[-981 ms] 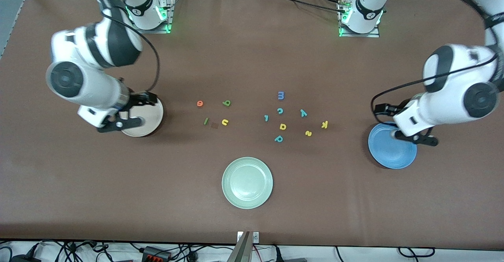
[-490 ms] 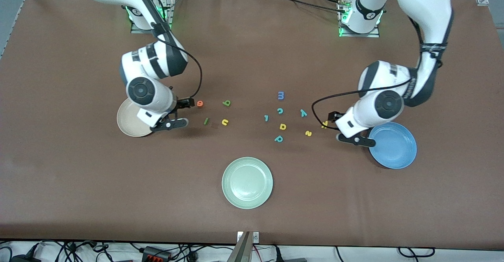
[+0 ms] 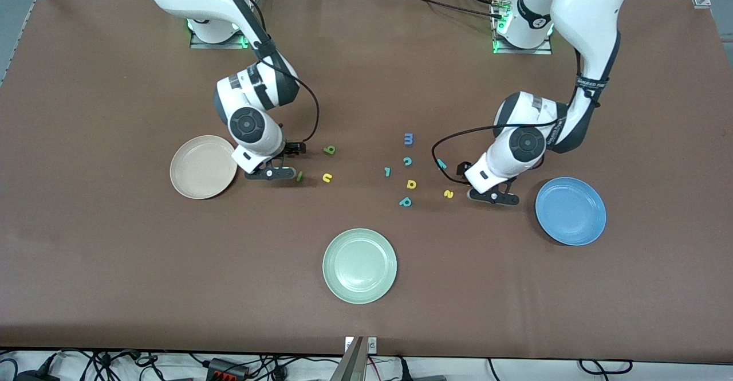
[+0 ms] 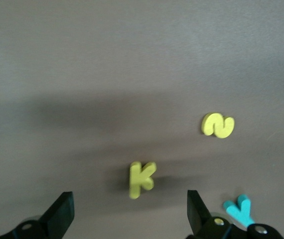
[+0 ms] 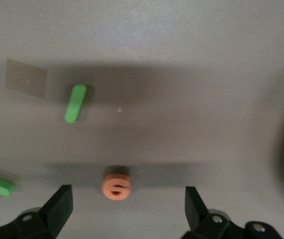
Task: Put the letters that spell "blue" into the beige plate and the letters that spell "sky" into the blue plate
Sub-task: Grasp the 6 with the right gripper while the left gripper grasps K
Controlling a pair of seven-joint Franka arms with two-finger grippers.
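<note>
The left claw (image 4: pixel 127 219) hangs open over the yellow k (image 4: pixel 141 179); the yellow s (image 4: pixel 217 125) and teal y (image 4: pixel 240 209) lie close by on the tabletop (image 3: pixel 114 266). The right claw (image 5: pixel 127 216) gapes over the orange e (image 5: pixel 116 184), near the green l (image 5: pixel 75 102). Both plates, beige (image 3: pixel 201 167) and blue (image 3: pixel 570 211), look bare, so I judge the 1st picks are still to be made. Next, each claw must drop and pinch.

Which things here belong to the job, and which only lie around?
For the job: beige plate, blue plate, green b, dark green l, yellow u, orange e under the open right gripper, yellow s, teal y, yellow k under the open left gripper.
Just lying there: pale green plate, blue m, teal c, yellow d, teal p, another small teal letter.
</note>
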